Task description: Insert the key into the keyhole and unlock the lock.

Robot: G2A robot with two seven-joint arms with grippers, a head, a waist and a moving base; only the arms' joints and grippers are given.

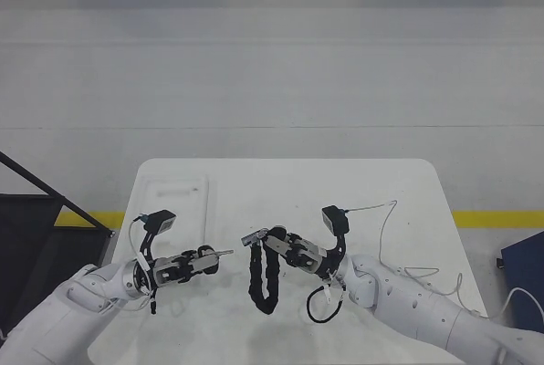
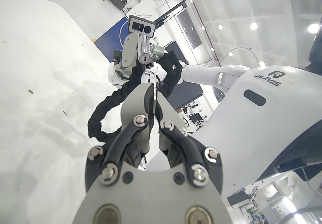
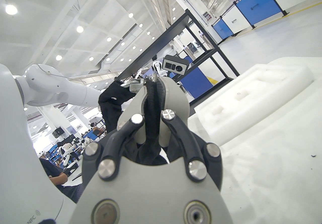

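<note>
The left gripper [image 2: 151, 90] pinches the key [image 2: 152, 102] tight, blade aimed at the keyhole [image 2: 145, 58], just short of it. The right gripper [image 3: 151, 83] clamps the chain lock [image 1: 263, 290] by its black sleeve, loop drooping toward the table [image 1: 363, 192].

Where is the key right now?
In the top view the key is pinched in the left gripper above the table, its tip aimed at the lock held by the right gripper, with a gap between them.
</note>
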